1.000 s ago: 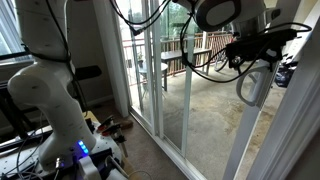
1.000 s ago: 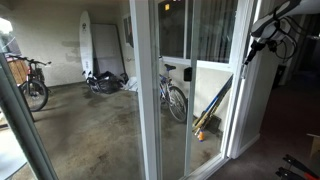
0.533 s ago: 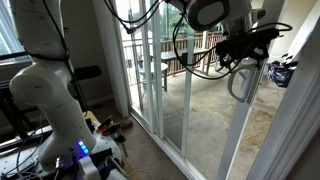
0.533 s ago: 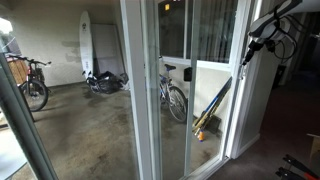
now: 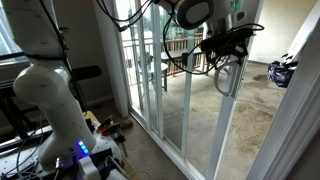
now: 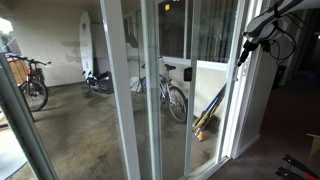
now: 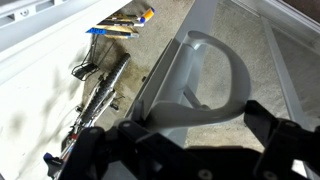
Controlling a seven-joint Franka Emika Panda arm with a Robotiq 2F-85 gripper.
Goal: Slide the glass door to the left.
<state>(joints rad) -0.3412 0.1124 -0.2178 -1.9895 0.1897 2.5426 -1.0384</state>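
The glass door (image 5: 196, 115) is a tall clear panel in a narrow white frame, seen in both exterior views, with its far frame post (image 6: 118, 100) standing left of centre. Its pale grey D-shaped handle (image 7: 214, 78) fills the wrist view and shows on the door's edge (image 5: 229, 76). My gripper (image 7: 200, 135) is open, its black fingers (image 7: 132, 142) standing wide apart on either side of the handle's upper end. In both exterior views the gripper (image 5: 224, 47) (image 6: 246, 44) sits high at the door's handle edge.
A fixed, handle-less glass panel (image 5: 148, 70) stands beside the sliding one. The robot's white base (image 5: 55, 100) and floor cables (image 5: 110, 127) are indoors. Outside stand bicycles (image 6: 172, 92) (image 6: 30, 85), a white surfboard (image 6: 88, 45) and leaning tools (image 6: 212, 108).
The glass door has slid left, about a door-frame's width each half second, and my gripper has travelled left with the handle. The opening beside the handle edge has grown wider.
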